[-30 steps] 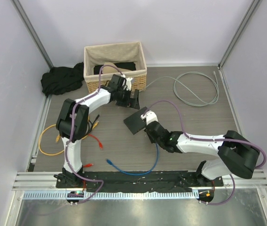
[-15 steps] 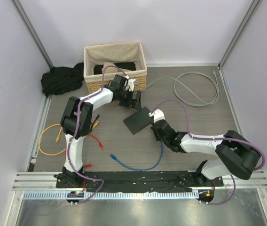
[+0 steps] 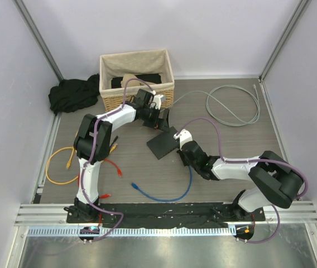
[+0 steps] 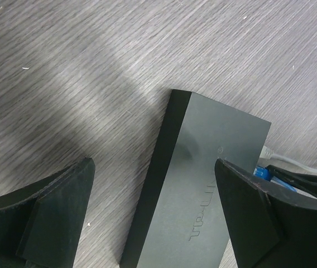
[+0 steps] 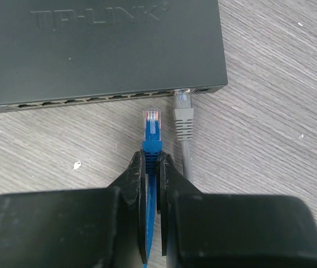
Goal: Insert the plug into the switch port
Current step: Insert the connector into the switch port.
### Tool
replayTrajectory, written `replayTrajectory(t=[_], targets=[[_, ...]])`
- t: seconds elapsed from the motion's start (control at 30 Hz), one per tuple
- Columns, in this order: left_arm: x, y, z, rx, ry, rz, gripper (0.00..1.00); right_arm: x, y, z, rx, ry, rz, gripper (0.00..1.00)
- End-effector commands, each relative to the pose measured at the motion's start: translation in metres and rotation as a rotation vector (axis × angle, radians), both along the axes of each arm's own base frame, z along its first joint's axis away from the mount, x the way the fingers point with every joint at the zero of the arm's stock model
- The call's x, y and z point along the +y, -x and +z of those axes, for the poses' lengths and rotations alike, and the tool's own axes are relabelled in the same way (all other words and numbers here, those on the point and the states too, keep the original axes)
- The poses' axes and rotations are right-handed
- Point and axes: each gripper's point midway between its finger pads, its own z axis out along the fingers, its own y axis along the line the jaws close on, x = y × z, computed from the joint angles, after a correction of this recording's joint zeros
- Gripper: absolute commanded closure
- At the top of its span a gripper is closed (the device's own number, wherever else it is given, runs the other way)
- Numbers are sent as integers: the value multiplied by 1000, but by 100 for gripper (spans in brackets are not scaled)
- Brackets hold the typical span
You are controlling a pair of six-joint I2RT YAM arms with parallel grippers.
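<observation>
The switch [image 3: 162, 145], a flat dark-grey box, lies on the table at mid-scene. Its row of ports [image 5: 91, 101] faces my right gripper [image 5: 153, 159], which is shut on the blue plug [image 5: 152, 124]. The plug's clear tip points at the port row, a short gap in front of it, beside a grey plug [image 5: 183, 111] seated in the end port. My left gripper [image 4: 154, 167] stands open over the switch's [image 4: 203, 184] far end, one finger [image 4: 52, 212] on each side. I cannot tell whether they touch it.
A wicker basket [image 3: 137, 78] stands behind the left gripper [image 3: 159, 119], with a black cloth [image 3: 72, 94] to its left. A grey cable [image 3: 231, 106] loops at the back right. The blue cable [image 3: 169, 192] trails toward the front. Orange [image 3: 58, 167] and red [image 3: 114, 167] cables lie front left.
My left gripper has shifted right and a little nearer, over the switch's far end. My right gripper has moved with the blue plug to face the port row, dragging the blue cable.
</observation>
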Motion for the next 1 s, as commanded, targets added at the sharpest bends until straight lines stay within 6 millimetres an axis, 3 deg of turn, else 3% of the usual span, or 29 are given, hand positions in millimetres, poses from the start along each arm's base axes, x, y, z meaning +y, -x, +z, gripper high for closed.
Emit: replayTrajectory(t=[0.0, 0.97], targets=[[-9, 3, -1, -1, 12, -52, 7, 7, -17, 15, -70, -35, -14, 99], [-13, 35, -26, 119, -22, -184, 13, 17, -34, 28, -120, -31, 15, 99]])
